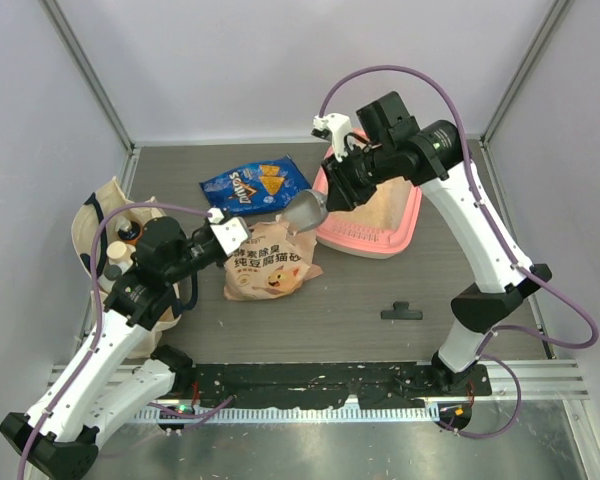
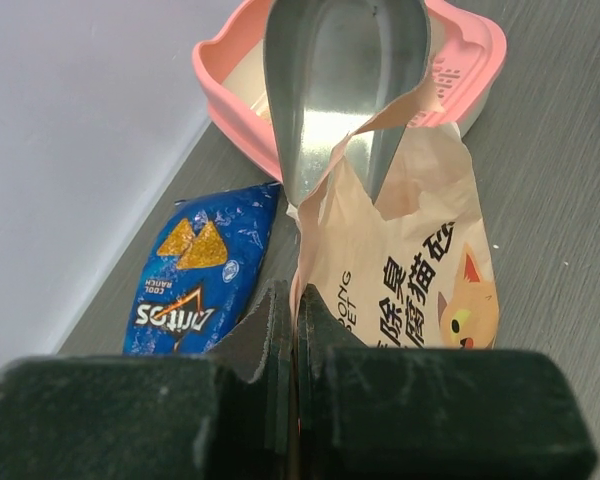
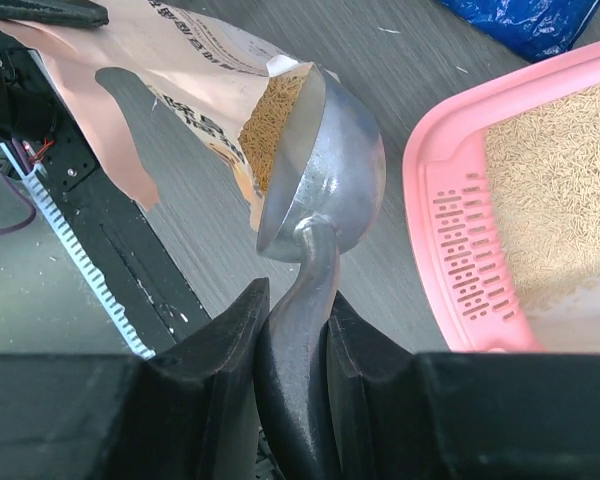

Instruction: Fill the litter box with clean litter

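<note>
The pink litter box (image 1: 375, 246) sits at the back right and holds some pale beige litter (image 3: 560, 170); its slotted ledge (image 3: 470, 255) faces the bag. The cat-printed litter bag (image 1: 265, 270) lies mid-table. My left gripper (image 2: 295, 310) is shut on the bag's torn top edge (image 2: 315, 215) and holds the mouth open. My right gripper (image 3: 295, 310) is shut on the handle of a metal scoop (image 3: 330, 170). The scoop's bowl is at the bag's mouth, against the litter inside (image 3: 275, 120). In the top view the scoop (image 1: 308, 210) hangs between bag and box.
A blue Doritos bag (image 1: 255, 185) lies behind the litter bag, left of the box. A cream tote bag (image 1: 105, 230) with items stands at the left wall. A small black clip (image 1: 401, 312) lies on the table in front of the box.
</note>
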Controlling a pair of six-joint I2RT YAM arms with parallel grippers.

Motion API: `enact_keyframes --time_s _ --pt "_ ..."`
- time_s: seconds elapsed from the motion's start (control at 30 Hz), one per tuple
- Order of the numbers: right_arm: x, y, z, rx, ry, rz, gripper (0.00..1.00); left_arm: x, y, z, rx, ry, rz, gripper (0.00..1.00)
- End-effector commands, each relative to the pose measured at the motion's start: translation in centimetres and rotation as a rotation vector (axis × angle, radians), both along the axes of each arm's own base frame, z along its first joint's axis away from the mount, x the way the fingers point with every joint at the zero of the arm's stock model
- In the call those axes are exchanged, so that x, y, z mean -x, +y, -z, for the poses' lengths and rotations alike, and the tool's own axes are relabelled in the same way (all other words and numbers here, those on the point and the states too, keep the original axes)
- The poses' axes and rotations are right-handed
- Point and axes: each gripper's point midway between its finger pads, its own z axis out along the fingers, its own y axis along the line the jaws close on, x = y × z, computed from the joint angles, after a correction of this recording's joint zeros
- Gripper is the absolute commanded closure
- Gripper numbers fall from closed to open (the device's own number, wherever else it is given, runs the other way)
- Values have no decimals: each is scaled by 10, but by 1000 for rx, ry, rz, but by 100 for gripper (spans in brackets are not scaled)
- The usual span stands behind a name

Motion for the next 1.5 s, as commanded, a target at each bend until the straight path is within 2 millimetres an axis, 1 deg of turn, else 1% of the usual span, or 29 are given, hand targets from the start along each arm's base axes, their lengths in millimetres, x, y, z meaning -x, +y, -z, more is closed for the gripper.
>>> enact_keyframes --time_s 0.0,0.03,0.07,0.13,0.17,0.23,0.3,0.37,0.4,0.47,0.57,0.6,0.67,0.7,0.77,0.83,0.9,0.93,0.97,1.03,1.07,1.1,1.13,1.2,1.23,1.27,1.37,1.4,1.47 --pt "11 -9 -11 -5 -48 -15 98 13 -5 -87 147 -237 57 100" --pt "13 -10 -8 3 -46 -20 99 12 -5 -88 148 -238 56 100" --pt "15 -11 3 28 -21 -31 98 11 -5 -87 150 -234 54 100" --pt "20 -11 16 64 7 -65 99 10 -5 -89 159 -234 46 100" --pt "26 -13 28 101 43 -80 98 9 -4 -91 164 -235 42 100" --pt "29 -11 41 147 67 -81 99 10 -4 -93 181 -222 40 100" --pt "19 -12 48 173 36 -11 99 14 -5 -93 205 -199 50 100" --pt "11 -2 53 182 18 48 99 19 -6 -93 221 -184 59 100" --pt "1 -6 55 227 -23 99 99 21 -7 -91 232 -166 67 100" --pt "-6 5 60 230 -10 137 99 24 -7 -91 243 -152 72 100" --pt "-10 18 68 212 31 148 98 32 -8 -92 261 -119 94 100" --pt "-12 24 78 220 59 146 99 33 -9 -92 264 -113 100 100" --pt "-14 31 88 224 83 148 99 34 -10 -90 266 -98 102 100" --pt "-16 34 99 239 107 158 99 33 -10 -88 263 -95 101 100" --pt "-15 35 115 268 132 154 98 32 -11 -88 263 -99 105 100" --pt "-15 34 136 305 180 186 99 28 -13 -87 264 -98 102 100" --pt "-14 36 147 326 203 188 98 24 -14 -91 273 -112 96 100" --pt "-15 39 157 338 226 185 98 21 -14 -95 282 -129 88 100" --pt "-15 42 161 341 238 182 98 20 -14 -95 283 -135 87 100" --pt "-15 54 173 336 277 175 99 16 -15 -99 291 -150 84 100" --pt "-11 63 177 314 313 152 99 15 -14 -100 293 -153 75 100" --pt "-12 72 174 288 314 147 99 13 -15 -98 291 -149 73 100" --pt "-9 80 182 285 345 130 99 13 -14 -103 299 -166 72 100" --pt "-11 91 180 261 345 109 99 12 -14 -105 305 -173 67 100" --pt "-11 95 184 256 357 92 99 10 -14 -105 306 -175 62 100" --pt "-7 101 183 235 377 65 98 9 -14 -105 306 -178 61 100" --pt "-3 108 182 195 406 2 99 6 -14 -104 307 -178 55 100" --pt "1 113 178 157 433 -31 98 5 -14 -104 308 -181 53 100" --pt "-2 113 169 105 450 -49 98 3 -15 -103 304 -182 51 100"
